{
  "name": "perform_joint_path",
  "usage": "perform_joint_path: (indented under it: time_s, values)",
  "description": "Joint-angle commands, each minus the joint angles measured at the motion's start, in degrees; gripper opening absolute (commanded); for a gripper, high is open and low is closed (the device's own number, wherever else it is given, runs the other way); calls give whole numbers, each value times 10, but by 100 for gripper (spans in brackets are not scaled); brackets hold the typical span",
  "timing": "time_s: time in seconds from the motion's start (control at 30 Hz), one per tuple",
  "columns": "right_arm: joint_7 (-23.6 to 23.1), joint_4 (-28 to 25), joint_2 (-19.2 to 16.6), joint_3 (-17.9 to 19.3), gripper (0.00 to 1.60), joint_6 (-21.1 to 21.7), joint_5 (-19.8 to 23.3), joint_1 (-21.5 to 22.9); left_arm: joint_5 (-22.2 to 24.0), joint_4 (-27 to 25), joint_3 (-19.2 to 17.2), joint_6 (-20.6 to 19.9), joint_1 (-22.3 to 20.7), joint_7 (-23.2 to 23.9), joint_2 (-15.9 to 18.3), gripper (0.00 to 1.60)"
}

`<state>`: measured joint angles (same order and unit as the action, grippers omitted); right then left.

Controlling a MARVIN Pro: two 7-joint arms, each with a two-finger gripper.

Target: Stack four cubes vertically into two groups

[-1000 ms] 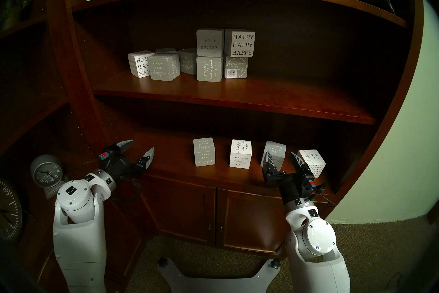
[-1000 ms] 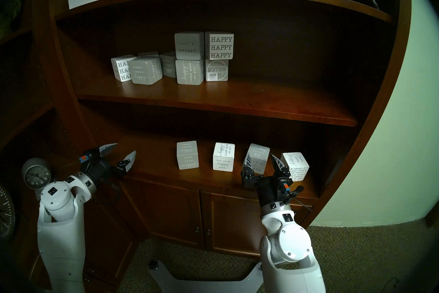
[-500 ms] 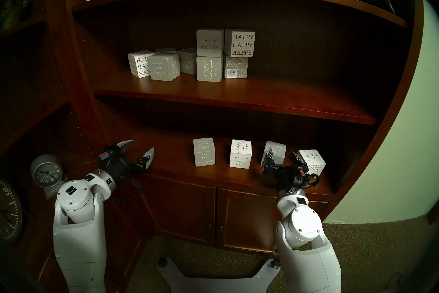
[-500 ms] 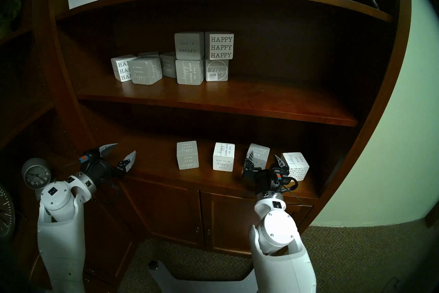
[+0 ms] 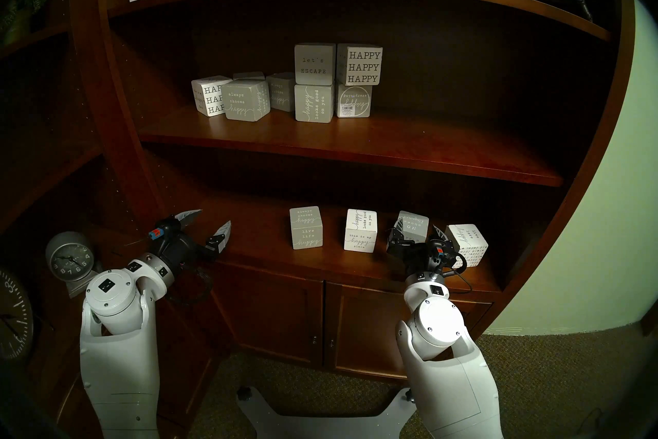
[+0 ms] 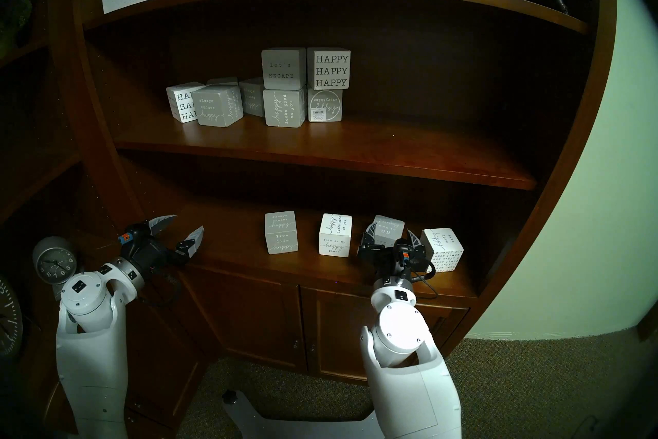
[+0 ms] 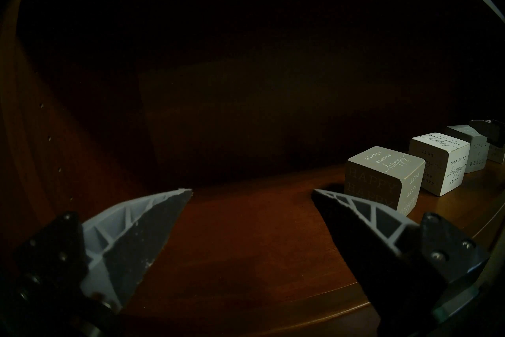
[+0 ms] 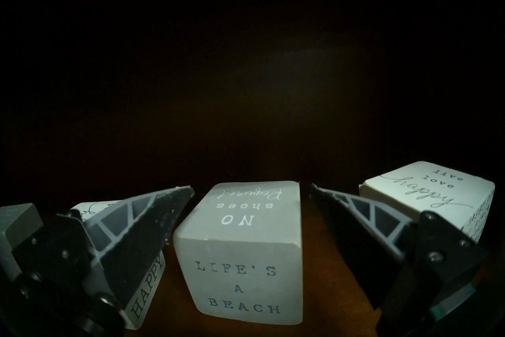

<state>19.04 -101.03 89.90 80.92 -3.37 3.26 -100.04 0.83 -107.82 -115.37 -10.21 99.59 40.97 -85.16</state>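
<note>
Four cubes stand in a row on the lower shelf [image 5: 270, 260]. From left they are grey "live life happy" [image 5: 306, 227], white "this is my happy place" [image 5: 360, 230], grey "LIFE'S A BEACH" [image 5: 413, 222] and white "happy place" print [image 5: 468, 244]. My right gripper [image 5: 419, 230] is open. Its fingers stand on either side of the "LIFE'S A BEACH" cube [image 8: 240, 251], with small gaps in the right wrist view. My left gripper [image 5: 213, 218] is open and empty at the shelf's left end, well left of the "live life happy" cube [image 7: 382, 177].
The shelf above [image 5: 320, 139] holds several other lettered cubes, some of them stacked, such as "let's ESCAPE" [image 5: 314, 64] and "HAPPY HAPPY HAPPY" [image 5: 361, 66]. Clocks [image 5: 69, 260] stand at the left. Cabinet doors [image 5: 285, 320] are below the lower shelf.
My right gripper has moved forward and lower into the shelf, so its open fingers now flank the "LIFE'S A BEACH" cube. The left arm and the cubes have not moved.
</note>
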Motion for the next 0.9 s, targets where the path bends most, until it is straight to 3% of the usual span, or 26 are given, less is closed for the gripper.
perform_joint_path:
  time_s: [0.0,0.3,0.87]
  values:
    - [13,3,4,-6,160,-1,4,29,0,-10,0,1,-1,0,0,160]
    - [15,30,6,-5,160,-5,4,38,0,-10,0,1,-1,0,0,160]
    - [3,25,4,-12,160,-1,8,37,0,-10,0,1,-1,0,0,160]
